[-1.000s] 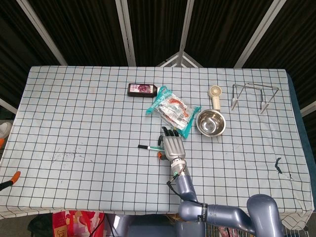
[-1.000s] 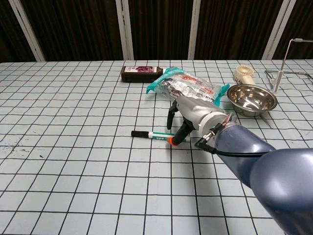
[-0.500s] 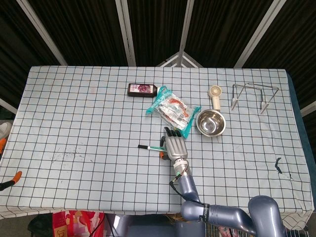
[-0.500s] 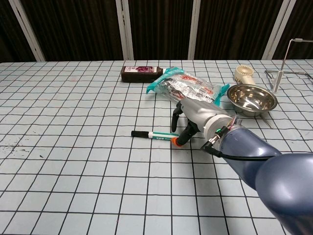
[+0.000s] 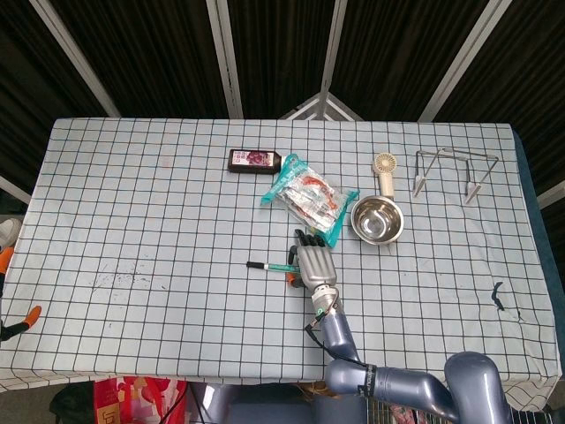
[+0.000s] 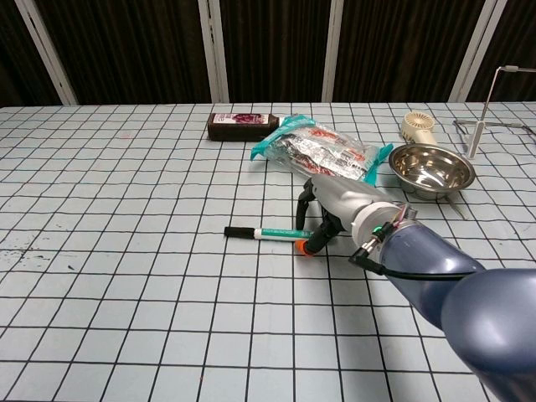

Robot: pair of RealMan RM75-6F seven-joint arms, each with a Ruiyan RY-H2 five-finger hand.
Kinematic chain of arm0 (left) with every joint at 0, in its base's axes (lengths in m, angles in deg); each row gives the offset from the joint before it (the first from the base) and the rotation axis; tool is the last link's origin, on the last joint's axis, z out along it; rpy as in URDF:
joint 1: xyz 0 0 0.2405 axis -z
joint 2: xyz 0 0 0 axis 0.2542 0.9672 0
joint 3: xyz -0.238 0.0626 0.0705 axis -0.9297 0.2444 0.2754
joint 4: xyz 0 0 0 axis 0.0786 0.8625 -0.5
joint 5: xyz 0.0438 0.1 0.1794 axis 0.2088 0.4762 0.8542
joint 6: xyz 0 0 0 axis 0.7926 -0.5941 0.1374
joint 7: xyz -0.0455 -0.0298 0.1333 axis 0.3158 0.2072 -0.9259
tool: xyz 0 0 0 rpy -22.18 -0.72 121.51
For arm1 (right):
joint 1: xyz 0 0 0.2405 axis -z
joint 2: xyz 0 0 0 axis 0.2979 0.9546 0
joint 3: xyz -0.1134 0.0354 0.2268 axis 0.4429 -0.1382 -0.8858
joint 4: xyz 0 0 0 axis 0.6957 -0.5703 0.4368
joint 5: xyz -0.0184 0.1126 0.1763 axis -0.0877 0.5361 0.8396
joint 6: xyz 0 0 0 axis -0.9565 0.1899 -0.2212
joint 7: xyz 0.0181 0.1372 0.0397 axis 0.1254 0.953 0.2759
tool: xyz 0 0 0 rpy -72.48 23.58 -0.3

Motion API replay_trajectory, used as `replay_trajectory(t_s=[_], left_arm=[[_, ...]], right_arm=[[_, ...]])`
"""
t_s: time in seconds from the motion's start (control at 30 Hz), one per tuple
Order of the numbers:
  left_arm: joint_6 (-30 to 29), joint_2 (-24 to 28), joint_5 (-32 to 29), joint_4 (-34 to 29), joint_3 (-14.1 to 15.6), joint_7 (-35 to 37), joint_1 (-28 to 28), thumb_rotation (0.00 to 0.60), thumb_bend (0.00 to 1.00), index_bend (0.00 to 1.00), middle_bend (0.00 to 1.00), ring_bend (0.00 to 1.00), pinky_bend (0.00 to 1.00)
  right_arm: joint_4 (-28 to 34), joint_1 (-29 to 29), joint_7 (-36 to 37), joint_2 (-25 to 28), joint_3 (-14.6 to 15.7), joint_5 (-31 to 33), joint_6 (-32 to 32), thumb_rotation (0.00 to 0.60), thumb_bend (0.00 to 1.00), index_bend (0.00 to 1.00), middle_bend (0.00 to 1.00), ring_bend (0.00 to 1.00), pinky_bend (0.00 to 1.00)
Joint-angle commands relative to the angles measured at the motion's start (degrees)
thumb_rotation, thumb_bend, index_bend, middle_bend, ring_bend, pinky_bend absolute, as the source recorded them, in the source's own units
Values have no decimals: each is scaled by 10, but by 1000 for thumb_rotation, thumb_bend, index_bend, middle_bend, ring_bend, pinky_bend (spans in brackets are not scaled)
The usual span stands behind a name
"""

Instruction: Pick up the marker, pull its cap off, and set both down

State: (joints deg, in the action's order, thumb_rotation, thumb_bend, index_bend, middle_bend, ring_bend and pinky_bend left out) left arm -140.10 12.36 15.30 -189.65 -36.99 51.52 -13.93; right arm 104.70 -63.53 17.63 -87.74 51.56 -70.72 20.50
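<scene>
The marker (image 6: 264, 233) lies flat on the checked tablecloth, black cap (image 6: 237, 230) on and pointing left, with a white and green body. In the head view the marker (image 5: 269, 265) sits just left of my right hand (image 5: 312, 262). My right hand (image 6: 335, 205) arches over the marker's right end. Its fingers (image 6: 301, 201) come down on the far side and the orange-tipped thumb (image 6: 311, 246) on the near side. The marker's end lies between them, and no firm grip shows. My left hand shows only in part, at the left edge of the head view.
Just behind my right hand lies a crinkly snack bag (image 6: 322, 149). A steel bowl (image 6: 430, 169) and a small fan (image 6: 417, 127) stand to the right, a dark bottle (image 6: 241, 124) at the back, and a wire rack (image 5: 450, 168) at the far right.
My right hand has slid a little to the right along the marker, leaving more of the body showing. The marker stays on the cloth, turned only slightly.
</scene>
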Motion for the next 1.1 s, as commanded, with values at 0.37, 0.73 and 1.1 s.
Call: replay_trajectory(t_s=[0.37, 0.73, 1.1], left_arm=[[0, -2, -4, -3, 1, -8, 2, 600, 328, 20, 0, 0, 18], [2, -3, -8, 0, 0, -5, 2, 600, 328, 20, 0, 0, 18], [1, -12, 18, -8, 0, -2, 12, 600, 328, 31, 0, 0, 18]], right_arm=[[-7, 2, 12, -6, -3, -13, -7, 600, 358, 616, 95, 162, 100], [10, 11, 48, 5, -7, -45, -5, 600, 441, 677, 95, 179, 100], [167, 52, 71, 108, -14, -81, 23, 600, 460, 677, 95, 179, 100]])
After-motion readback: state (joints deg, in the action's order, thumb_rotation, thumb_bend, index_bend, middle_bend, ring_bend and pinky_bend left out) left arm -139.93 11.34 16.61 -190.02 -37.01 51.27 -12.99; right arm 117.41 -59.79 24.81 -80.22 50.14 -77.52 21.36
